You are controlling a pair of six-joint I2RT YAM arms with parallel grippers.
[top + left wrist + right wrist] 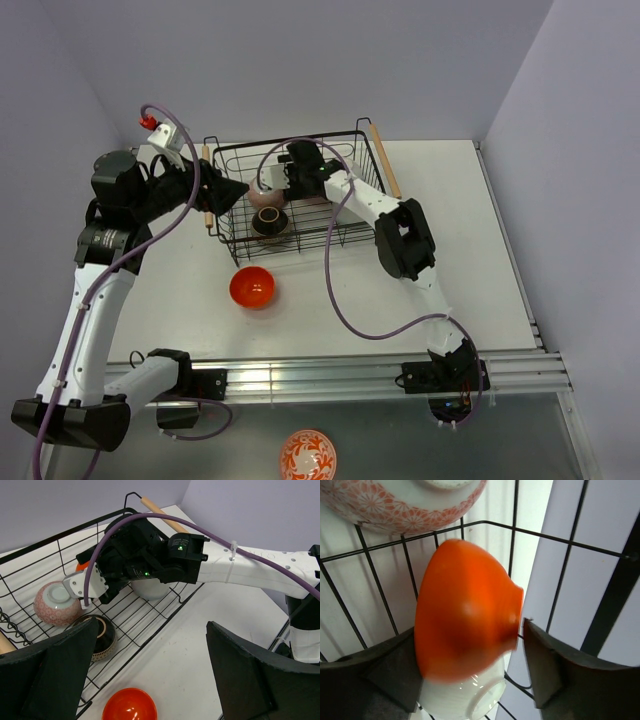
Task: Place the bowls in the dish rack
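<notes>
The right pincer (469, 630) sits round an orange bowl (465, 605) in the rack (310, 240) — gripping or not, I can't tell — so next, I think, the open left pincer (152, 625) should fetch the other bowl (252, 287) near the middle of the desk (450, 250).

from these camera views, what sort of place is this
Probably a robotics lab test cell, not a real kitchen: a white table boxed in by plain lilac walls, the left arm and right arm bolted to an aluminium rail, and a dish rack as a prop.

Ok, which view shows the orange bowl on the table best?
Top external: the orange bowl sits whole and unobstructed, just outside the dish rack. Left wrist crops it at the bottom edge; right wrist misses it.
</notes>
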